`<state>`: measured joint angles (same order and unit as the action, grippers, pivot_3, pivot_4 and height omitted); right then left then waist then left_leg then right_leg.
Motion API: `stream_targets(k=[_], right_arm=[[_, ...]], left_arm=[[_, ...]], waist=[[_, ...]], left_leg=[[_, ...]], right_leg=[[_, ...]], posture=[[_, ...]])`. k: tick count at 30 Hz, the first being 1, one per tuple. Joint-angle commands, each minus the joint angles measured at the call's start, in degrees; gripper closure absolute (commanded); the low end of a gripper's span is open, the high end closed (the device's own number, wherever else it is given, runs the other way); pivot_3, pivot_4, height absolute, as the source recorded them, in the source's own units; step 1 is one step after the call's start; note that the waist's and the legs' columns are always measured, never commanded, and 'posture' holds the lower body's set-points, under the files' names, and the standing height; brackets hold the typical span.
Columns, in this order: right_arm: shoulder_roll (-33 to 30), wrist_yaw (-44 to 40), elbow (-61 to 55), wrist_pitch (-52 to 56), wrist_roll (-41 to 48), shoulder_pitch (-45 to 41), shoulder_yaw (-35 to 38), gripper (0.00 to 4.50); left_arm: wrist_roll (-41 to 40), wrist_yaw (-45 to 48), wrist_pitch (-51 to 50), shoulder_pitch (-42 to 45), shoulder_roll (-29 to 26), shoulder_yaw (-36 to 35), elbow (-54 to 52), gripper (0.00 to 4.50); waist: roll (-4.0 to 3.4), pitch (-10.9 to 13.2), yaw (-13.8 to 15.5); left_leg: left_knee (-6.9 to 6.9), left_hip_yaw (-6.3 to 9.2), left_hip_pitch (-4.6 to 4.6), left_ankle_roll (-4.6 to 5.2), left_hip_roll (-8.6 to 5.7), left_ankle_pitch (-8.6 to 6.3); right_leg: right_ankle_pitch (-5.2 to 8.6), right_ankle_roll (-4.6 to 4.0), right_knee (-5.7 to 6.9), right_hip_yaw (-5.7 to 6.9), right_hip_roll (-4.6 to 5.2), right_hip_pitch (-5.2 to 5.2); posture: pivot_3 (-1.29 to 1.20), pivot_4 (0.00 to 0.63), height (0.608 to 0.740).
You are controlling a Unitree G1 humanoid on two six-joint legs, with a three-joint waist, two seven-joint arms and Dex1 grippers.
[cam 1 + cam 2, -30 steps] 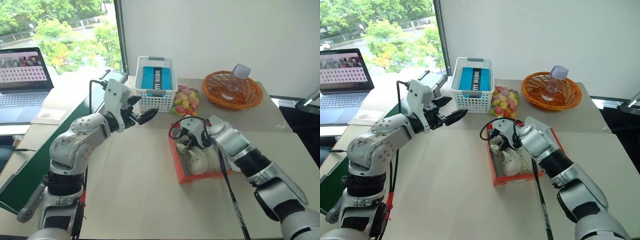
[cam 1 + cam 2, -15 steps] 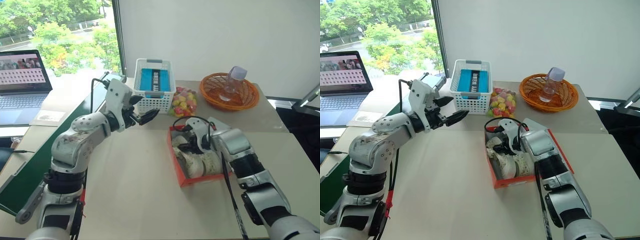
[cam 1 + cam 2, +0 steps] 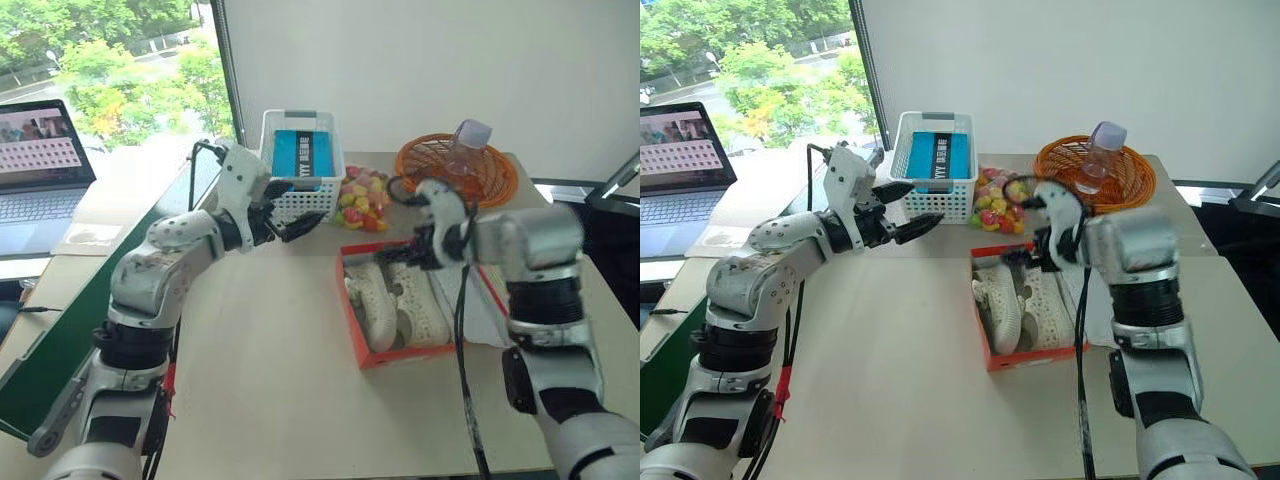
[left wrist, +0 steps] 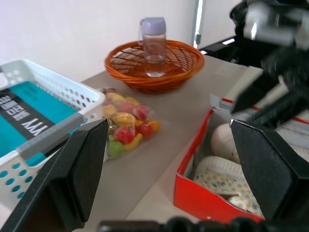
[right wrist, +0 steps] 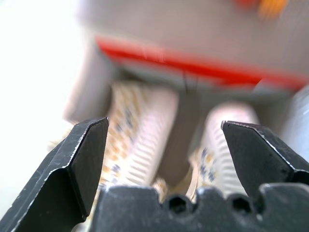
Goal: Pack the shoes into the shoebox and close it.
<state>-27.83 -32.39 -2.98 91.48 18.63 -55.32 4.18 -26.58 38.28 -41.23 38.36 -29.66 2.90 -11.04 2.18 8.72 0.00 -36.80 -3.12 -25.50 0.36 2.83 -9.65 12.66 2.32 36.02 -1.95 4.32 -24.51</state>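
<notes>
- The right gripper (image 3: 1032, 252), down among the shoes (image 3: 1025, 305) a second ago, has risen clear of the shoebox (image 3: 992, 352) and hangs over its far end, jaws wide and empty.
- The left gripper (image 3: 910, 210) holds its place in front of the white basket (image 3: 930, 165), jaws wide, holding nothing.
- Both cream shoes lie side by side inside the open red box near the table's (image 3: 890, 380) middle, toward its right edge.
- The box's lid is not closed.
</notes>
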Motion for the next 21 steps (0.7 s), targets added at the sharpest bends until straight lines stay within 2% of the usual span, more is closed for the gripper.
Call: stream_targets(k=[1,3,6,9,14,16,17,20,21], right_arm=[[-0.6,1.0,-7.2,1.0,6.6,-1.6,9.3,0.07],[-1.9,1.1,-13.9,1.0,7.4,-0.5,12.3,0.07],[-10.6,0.2,-22.1,0.8,8.6,5.9,10.9,0.07],[-14.5,-1.5,-24.4,1.0,20.4,13.7,19.4,0.07],[-22.6,0.4,-30.6,1.0,39.5,27.5,31.9,1.43],[-25.5,1.6,-33.0,1.0,45.0,33.1,36.5,2.21],[-26.3,2.4,-33.6,1.0,47.3,35.0,38.3,2.46],[-28.4,3.1,-39.4,1.0,54.1,47.6,47.8,3.57],[-28.8,3.4,-41.1,1.0,56.0,51.1,50.1,3.81]], left_arm=[[1.0,5.1,2.7,2.0,-1.8,1.8,0.7,0.22],[1.3,7.9,3.8,2.1,-2.5,3.1,1.3,0.22],[2.6,12.0,5.6,1.9,-3.6,5.4,2.9,0.22],[4.9,16.1,8.3,2.0,-4.7,8.4,5.2,0.22],[7.1,20.5,12.0,3.8,-3.4,11.0,9.2,0.22],[7.4,21.7,12.8,4.6,-2.6,11.5,10.5,0.22],[7.5,22.3,13.2,4.9,-2.4,11.7,10.9,0.22],[8.6,25.9,15.2,6.4,-1.7,13.3,13.6,0.22],[9.1,26.9,15.9,6.7,-1.7,13.7,14.5,0.22]], waist=[[-0.01,0.0,-0.2],[-0.04,0.1,-0.2],[-0.05,0.1,0.2],[-0.01,0.1,0.7],[-0.15,0.2,0.0],[-0.14,0.2,0.1],[-0.14,0.2,0.2],[-0.1,0.2,0.1],[-0.1,0.2,0.2]], left_leg=[[0.0,0.0,0.0,0.0,0.0,0.0],[0.0,-0.01,-0.04,0.0,-0.02,0.0],[0.0,0.0,-0.07,0.0,-0.02,0.0],[0.0,0.02,-0.08,0.04,-0.05,-0.04],[-0.03,-0.06,-0.04,0.09,-0.05,-0.05],[-0.01,0.01,-0.02,0.09,-0.02,-0.05],[-0.01,0.0,0.02,0.09,0.0,-0.06],[-0.05,-0.03,0.01,0.1,-0.03,-0.05],[-0.05,0.03,0.02,0.1,-0.05,-0.05]], right_leg=[[0.0,0.0,-0.01,0.01,0.01,0.01],[-0.01,0.02,-0.04,0.0,0.04,-0.01],[0.01,0.04,-0.09,0.02,0.05,0.0],[0.03,0.07,-0.24,0.05,0.08,0.11],[0.01,0.08,-0.18,-0.16,0.06,0.05],[0.06,0.05,-0.17,-0.09,0.03,0.12],[0.07,0.04,-0.18,-0.1,0.02,0.13],[0.04,0.1,-0.19,-0.16,0.04,0.15],[0.07,0.13,-0.2,-0.14,0.04,0.2]], posture=[[0.0,0.15,0.74],[0.0,0.15,0.74],[0.0,0.15,0.74],[0.0,0.15,0.74],[0.0,0.15,0.74],[0.0,0.15,0.74],[0.0,0.15,0.74],[0.0,0.15,0.74],[0.0,0.15,0.74]])
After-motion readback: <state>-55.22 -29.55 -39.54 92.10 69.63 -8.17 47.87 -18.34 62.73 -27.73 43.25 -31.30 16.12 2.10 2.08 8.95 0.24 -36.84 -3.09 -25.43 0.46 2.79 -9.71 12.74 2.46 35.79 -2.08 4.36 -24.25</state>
